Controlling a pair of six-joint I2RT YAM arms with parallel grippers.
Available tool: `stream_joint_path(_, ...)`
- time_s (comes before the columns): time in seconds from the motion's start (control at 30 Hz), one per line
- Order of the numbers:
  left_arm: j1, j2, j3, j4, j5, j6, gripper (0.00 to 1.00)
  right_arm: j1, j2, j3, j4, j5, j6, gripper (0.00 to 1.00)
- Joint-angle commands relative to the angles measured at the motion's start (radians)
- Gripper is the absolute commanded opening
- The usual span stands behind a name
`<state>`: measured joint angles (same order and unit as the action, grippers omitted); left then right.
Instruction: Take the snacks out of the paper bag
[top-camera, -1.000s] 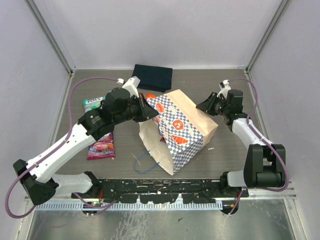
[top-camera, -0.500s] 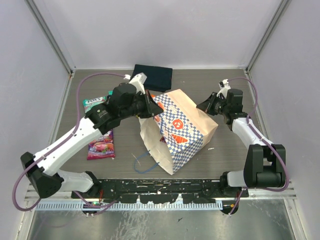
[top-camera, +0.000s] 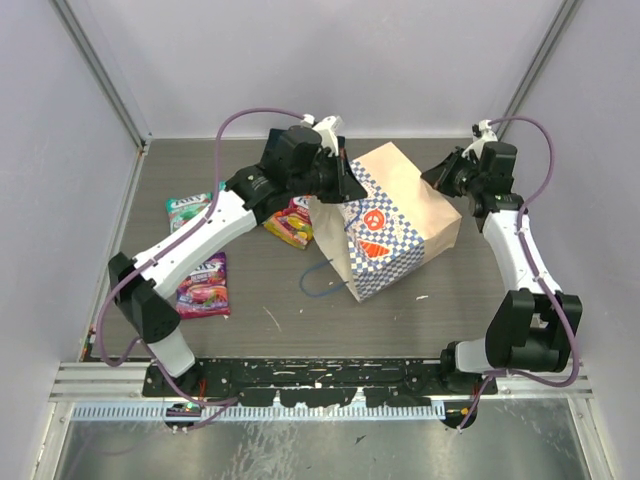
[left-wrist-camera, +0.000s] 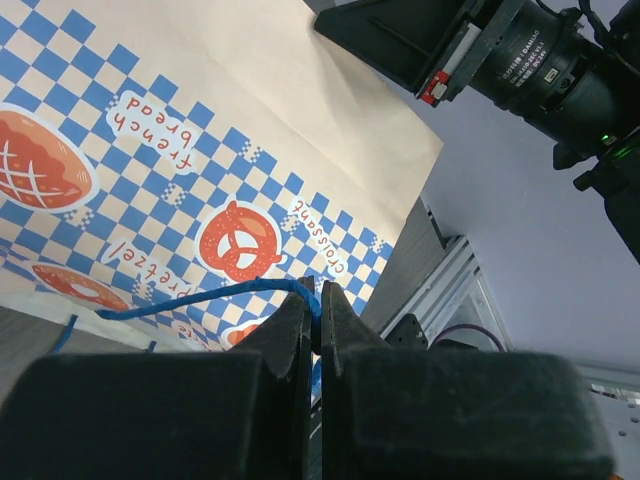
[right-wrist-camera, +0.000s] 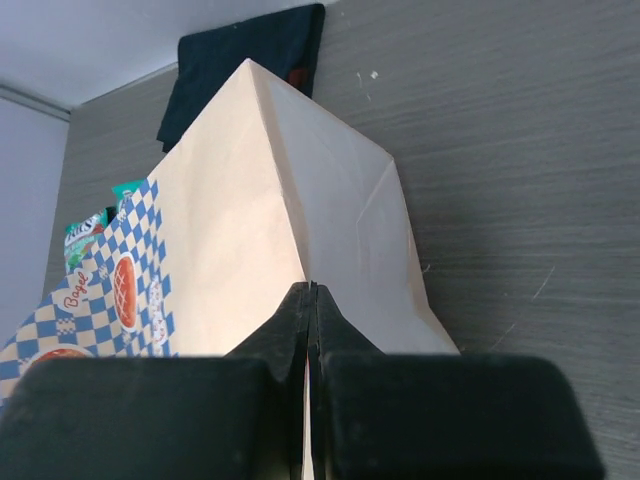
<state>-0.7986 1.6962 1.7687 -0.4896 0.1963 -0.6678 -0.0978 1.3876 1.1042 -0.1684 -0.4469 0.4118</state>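
Observation:
The paper bag (top-camera: 395, 220), blue-and-white checkered with orange marks, hangs tilted above the table between both arms. My left gripper (top-camera: 345, 185) is shut on its blue cord handle (left-wrist-camera: 200, 298) at the mouth end. My right gripper (top-camera: 447, 175) is shut on a fold of the bag's plain bottom end (right-wrist-camera: 300, 230). Four snacks lie on the table: an orange pouch (top-camera: 291, 222) below the bag's mouth, two teal pouches (top-camera: 188, 209) at left, a purple pouch (top-camera: 204, 285) at near left. The bag's inside is hidden.
The dark navy folded cloth (right-wrist-camera: 245, 60) lies at the back behind the bag. A second blue cord handle (top-camera: 322, 282) dangles toward the table. Grey walls close in left, right and back.
Both arms lifted the bag and carried it back and to the right, tipping its mouth down. An orange pouch now lies on the table under the mouth.

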Motion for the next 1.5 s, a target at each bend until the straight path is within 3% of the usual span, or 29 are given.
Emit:
stream_joint_path(0.0,0.015,-0.088,-0.025,0.049,0.03,0.045,0.0,0.016,-0.079,0.097,0.04,-0.02,-0.003,0.0)
stream_joint_path(0.2,0.055,-0.145,-0.163,0.106,0.034,0.014,0.0,0.015,-0.062,0.054,0.058,0.011,-0.012,0.01)
stream_joint_path(0.73,0.032,0.082,-0.032,0.138,0.198,-0.016,0.0,-0.152,-0.043,0.151,0.05,0.007,0.011,0.01)
stream_joint_path(0.83,0.032,0.071,-0.033,0.096,0.192,0.012,0.0,-0.144,-0.032,0.079,0.125,-0.063,0.055,0.01)
stream_joint_path(0.97,0.036,-0.03,-0.099,0.046,0.101,0.064,0.0,-0.065,-0.017,0.001,0.163,-0.048,0.052,0.0)
stream_joint_path(1.07,0.043,-0.098,-0.129,0.01,0.034,0.079,0.0,0.01,0.009,-0.016,0.171,-0.023,0.037,0.01)
stream_joint_path(1.2,0.044,-0.095,-0.129,-0.001,0.016,0.077,0.0,0.019,0.035,-0.012,0.186,-0.028,0.043,0.01)
stream_joint_path(1.47,0.024,0.068,0.031,0.004,0.11,0.046,0.0,-0.198,0.017,-0.004,0.18,-0.02,0.11,0.01)
